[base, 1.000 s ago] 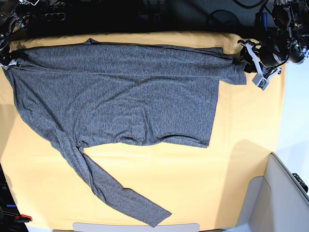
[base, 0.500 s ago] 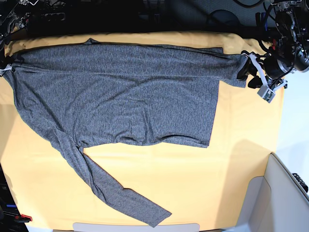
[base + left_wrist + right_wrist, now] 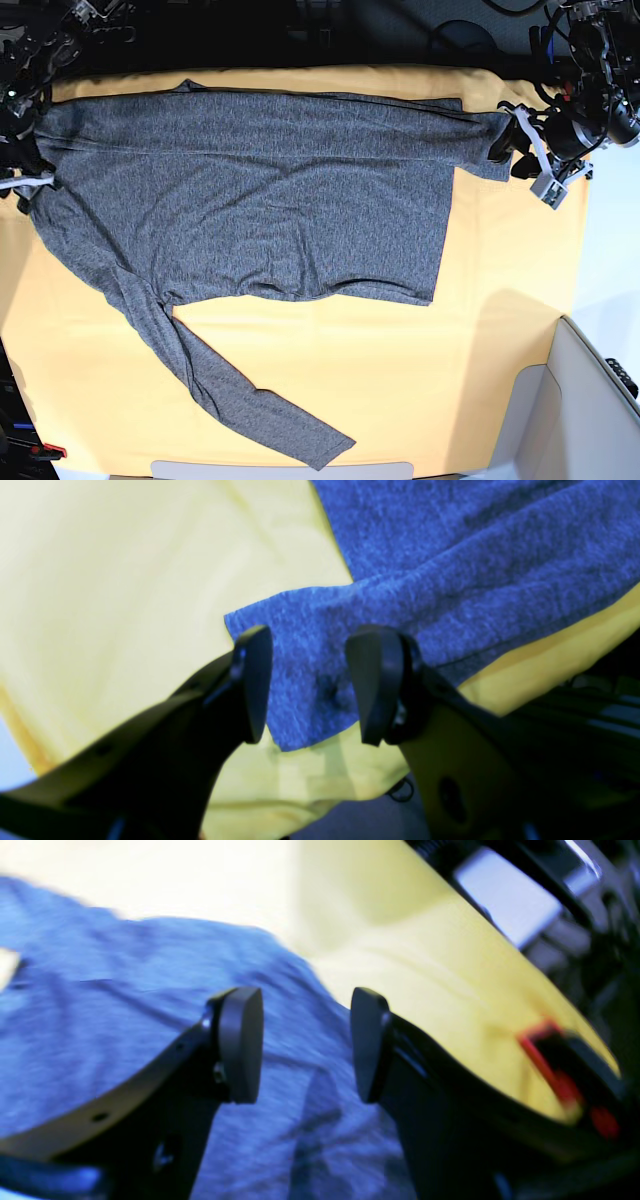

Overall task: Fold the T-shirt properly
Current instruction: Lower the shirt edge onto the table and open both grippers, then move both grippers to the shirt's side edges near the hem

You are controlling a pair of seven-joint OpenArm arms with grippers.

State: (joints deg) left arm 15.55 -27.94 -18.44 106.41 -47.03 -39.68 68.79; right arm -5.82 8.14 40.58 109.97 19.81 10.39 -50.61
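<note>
You see the T-shirt [image 3: 260, 190], a heathered dark grey knit with no print, lying flat on the yellow-orange table cloth [image 3: 400, 380] that covers the counter. Its body makes a wide band along the far half of the cloth, with one long sleeve [image 3: 230, 385] running diagonally toward the near edge, where its cuff ends close to the border. A narrower strip of fabric [image 3: 480, 140] reaches toward the left hand [image 3: 530, 160] at the far corner on that side. In the left wrist view this hand [image 3: 307, 680] has its two fingers spread, with the corner of the grey fabric [image 3: 310, 645] lying between and below them; you cannot tell if the pads touch the cloth, and nothing is pinched. The right hand [image 3: 300, 1045] is also spread, hovering over the shirt's edge [image 3: 150, 1040] at the opposite end, beside the bare yellow cloth [image 3: 425, 965]; in the base view it sits at the counter's side edge [image 3: 25, 185]. You have wide free cloth on the near half of the counter, and a free band beside the shirt's straight hem [image 3: 445, 240].
</note>
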